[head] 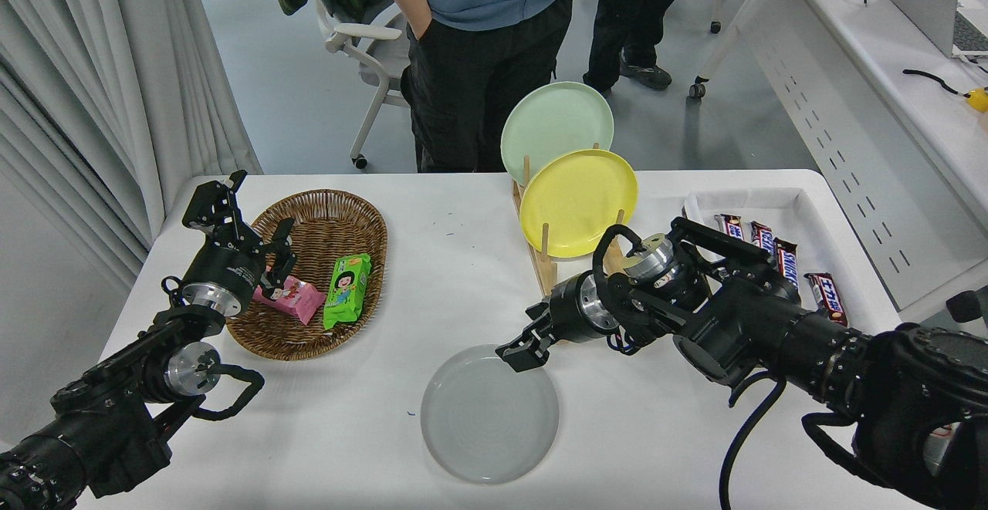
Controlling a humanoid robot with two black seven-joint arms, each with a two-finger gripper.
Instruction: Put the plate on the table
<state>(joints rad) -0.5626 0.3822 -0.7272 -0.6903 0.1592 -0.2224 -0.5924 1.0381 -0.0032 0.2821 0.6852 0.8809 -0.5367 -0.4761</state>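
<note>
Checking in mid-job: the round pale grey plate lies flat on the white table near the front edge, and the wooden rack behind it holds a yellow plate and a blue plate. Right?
Not quite. The head view shows the round pale grey plate flat on the white table, and the wooden rack holding a yellow plate, but the plate behind it is pale green, not blue.

The grey plate [488, 416] looks smooth and matt, perhaps plastic. The table [455, 263] top is plain and faintly shiny. The basket [324, 224] is woven brown wicker; the rack [544, 263] bare pale wood. The snack packs [346, 290] are glossy wrappers.
</note>
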